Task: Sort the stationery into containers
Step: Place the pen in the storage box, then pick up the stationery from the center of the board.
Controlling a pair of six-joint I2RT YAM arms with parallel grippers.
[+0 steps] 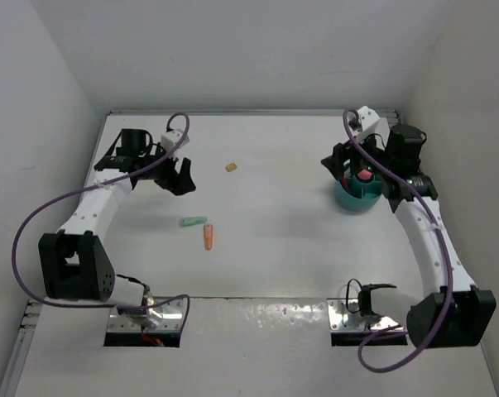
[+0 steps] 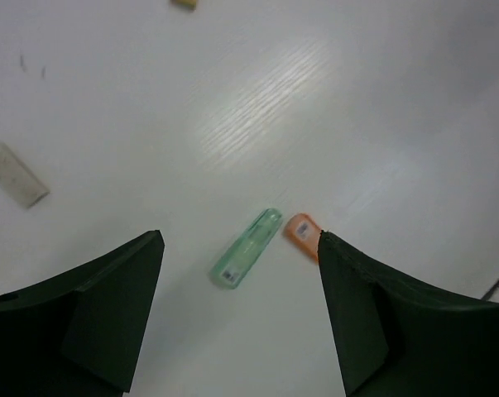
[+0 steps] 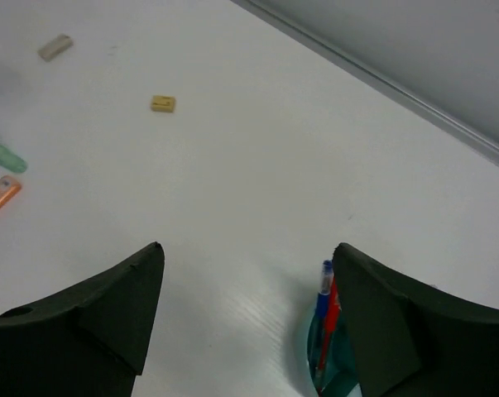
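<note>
Right gripper point(image 3: 248, 248) is spread wide with nothing in it, hanging right over the teal cup point(image 3: 314, 364) at the far right of the table point(image 1: 274, 248). Blue pen point(image 3: 324, 285) and red pen point(image 3: 330, 318) stand in the cup, close to the gripper's right-hand finger. Left gripper point(image 1: 176, 175) is wide too and empty, over on the left side. Mint-green stub point(image 2: 246, 248) and orange stub point(image 2: 301, 231) lie just beside each other mid-table, and its wrist camera sees them between the fingers. Little yellow piece point(image 1: 231, 167) sits further back.
</note>
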